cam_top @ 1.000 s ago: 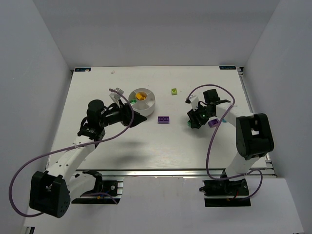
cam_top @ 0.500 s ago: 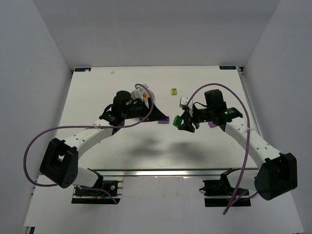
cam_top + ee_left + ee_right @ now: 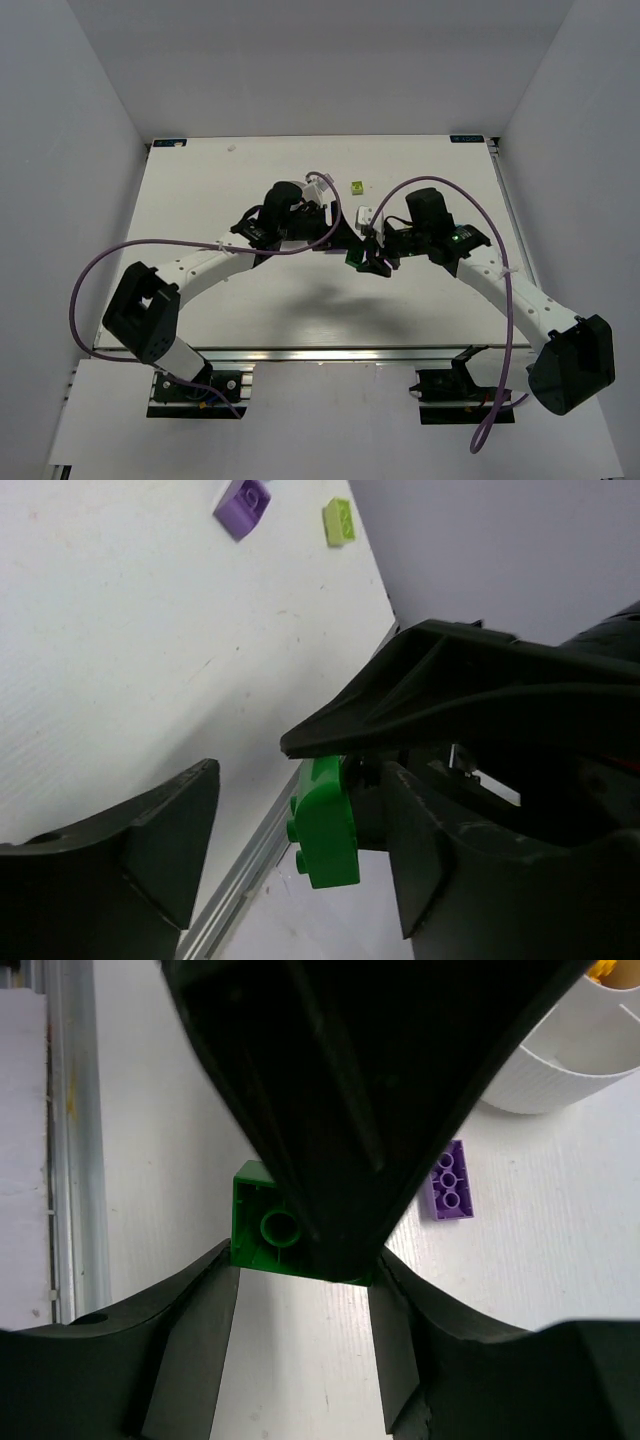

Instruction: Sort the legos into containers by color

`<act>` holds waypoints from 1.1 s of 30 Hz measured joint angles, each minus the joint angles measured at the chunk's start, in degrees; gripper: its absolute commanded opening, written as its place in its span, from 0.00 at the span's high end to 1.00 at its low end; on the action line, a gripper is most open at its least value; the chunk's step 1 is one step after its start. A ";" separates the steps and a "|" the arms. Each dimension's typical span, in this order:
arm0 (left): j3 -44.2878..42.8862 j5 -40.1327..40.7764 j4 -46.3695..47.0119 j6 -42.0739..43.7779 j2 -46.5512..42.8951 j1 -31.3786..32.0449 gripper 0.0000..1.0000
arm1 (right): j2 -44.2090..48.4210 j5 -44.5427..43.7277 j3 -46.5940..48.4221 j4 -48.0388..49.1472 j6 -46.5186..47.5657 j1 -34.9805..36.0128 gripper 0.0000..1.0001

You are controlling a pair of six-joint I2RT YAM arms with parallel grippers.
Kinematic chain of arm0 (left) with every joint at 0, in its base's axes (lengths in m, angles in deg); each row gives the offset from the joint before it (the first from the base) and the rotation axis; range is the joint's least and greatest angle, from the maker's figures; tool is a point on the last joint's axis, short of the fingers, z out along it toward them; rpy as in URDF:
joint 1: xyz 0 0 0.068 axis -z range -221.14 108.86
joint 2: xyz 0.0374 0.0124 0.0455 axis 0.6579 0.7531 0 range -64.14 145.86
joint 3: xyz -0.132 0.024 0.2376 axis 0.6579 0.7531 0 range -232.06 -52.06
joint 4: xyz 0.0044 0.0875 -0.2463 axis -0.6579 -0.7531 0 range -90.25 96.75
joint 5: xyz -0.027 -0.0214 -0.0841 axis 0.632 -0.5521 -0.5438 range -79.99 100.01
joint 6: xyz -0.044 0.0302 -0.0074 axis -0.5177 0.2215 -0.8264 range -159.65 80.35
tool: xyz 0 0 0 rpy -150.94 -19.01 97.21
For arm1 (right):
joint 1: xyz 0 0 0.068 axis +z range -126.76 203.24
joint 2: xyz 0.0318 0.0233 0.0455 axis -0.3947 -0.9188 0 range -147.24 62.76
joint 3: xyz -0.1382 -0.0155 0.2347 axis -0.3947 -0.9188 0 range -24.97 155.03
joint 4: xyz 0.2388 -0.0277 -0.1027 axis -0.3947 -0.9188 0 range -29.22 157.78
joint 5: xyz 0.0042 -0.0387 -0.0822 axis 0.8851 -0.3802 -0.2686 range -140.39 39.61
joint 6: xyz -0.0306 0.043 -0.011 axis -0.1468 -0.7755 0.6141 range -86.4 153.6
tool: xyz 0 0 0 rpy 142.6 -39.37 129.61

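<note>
- dark green lego (image 3: 262,1228) is pinched in the right claw (image 3: 300,1265), up off the surface near the dish (image 3: 590,1050)
- left claw (image 3: 300,790) is wide, straddling it without gripping
- likely light, stiff and slick, so take the flat sides, not the studs

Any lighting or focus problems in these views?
Top external: even light, soft arm shadows on the table, bright strip along its near edge. Left wrist: own fingers dark and soft, green brick sharp. Right wrist: a near-black shape up close hides part of that brick.
</note>
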 measured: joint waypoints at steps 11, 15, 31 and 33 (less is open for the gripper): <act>-2.78 1.01 -4.98 1.36 2.21 2.10 0.76 | 0.04 -5.27 -0.11 2.51 -1.55 0.66 0.51; -3.37 2.16 -5.44 1.29 2.21 2.25 0.93 | 0.94 -6.29 -0.94 3.96 -1.95 0.76 0.18; -13.92 37.83 -28.59 19.04 -9.79 -8.79 1.00 | 8.44 -24.00 -12.26 15.34 -13.44 -2.60 1.00; -14.29 41.33 -29.86 20.94 -9.73 -11.37 1.00 | 9.29 -25.53 -13.07 16.55 -14.38 -3.69 1.00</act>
